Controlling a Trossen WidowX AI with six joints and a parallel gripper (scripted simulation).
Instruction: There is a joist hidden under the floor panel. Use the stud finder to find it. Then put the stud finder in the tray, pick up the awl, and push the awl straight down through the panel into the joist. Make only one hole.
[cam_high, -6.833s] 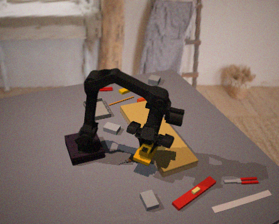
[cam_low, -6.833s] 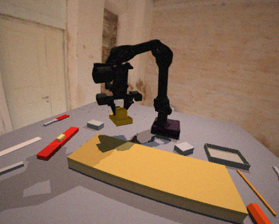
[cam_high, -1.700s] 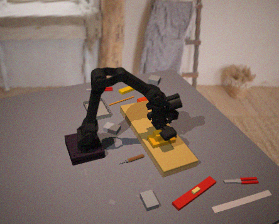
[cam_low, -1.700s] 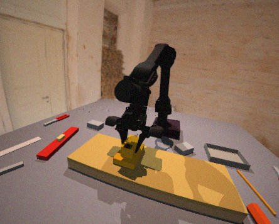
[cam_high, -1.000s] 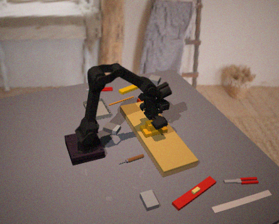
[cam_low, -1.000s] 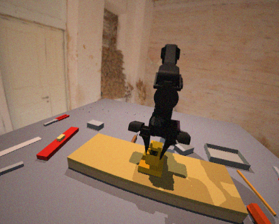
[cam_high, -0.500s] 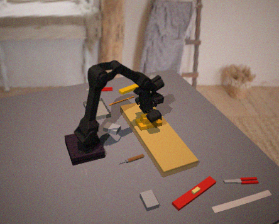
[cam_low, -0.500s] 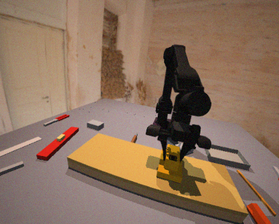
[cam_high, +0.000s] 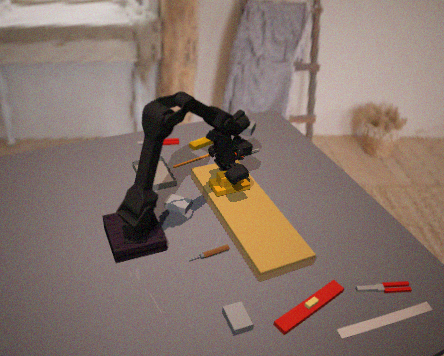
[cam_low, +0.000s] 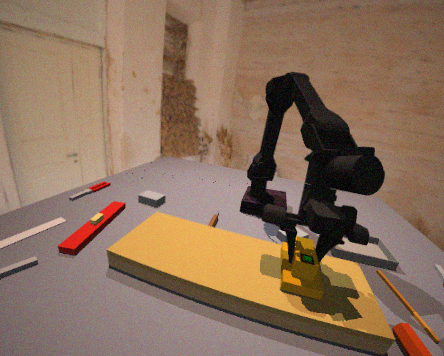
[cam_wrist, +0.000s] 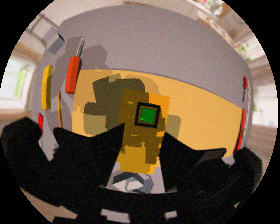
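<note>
My gripper (cam_high: 229, 176) (cam_low: 305, 258) (cam_wrist: 141, 127) is shut on the yellow stud finder (cam_high: 221, 190) (cam_low: 300, 285) (cam_wrist: 134, 164), which is upright, its base on or just above the panel. Its small screen shows green in the exterior view and the wrist view. It is near the end of the tan floor panel (cam_high: 270, 240) (cam_low: 200, 260) (cam_wrist: 210, 115) farthest from the red level. The joist is hidden. The awl (cam_high: 216, 251) (cam_low: 214, 220), with a brown handle, lies on the table beside the panel. The grey tray (cam_high: 167, 186) (cam_low: 368, 259) stands near the panel's far end, with no tool visible in it.
A pale block (cam_high: 178, 204) lies between arm base and panel. An orange pencil (cam_high: 190, 161) (cam_low: 407, 305) (cam_wrist: 60, 110), a yellow block (cam_high: 200, 144) (cam_wrist: 46, 87) and a red-handled tool (cam_low: 412, 342) (cam_wrist: 73, 75) lie past the panel's end. A red level (cam_high: 300, 314) (cam_low: 87, 234) and pliers (cam_high: 395, 289) lie opposite.
</note>
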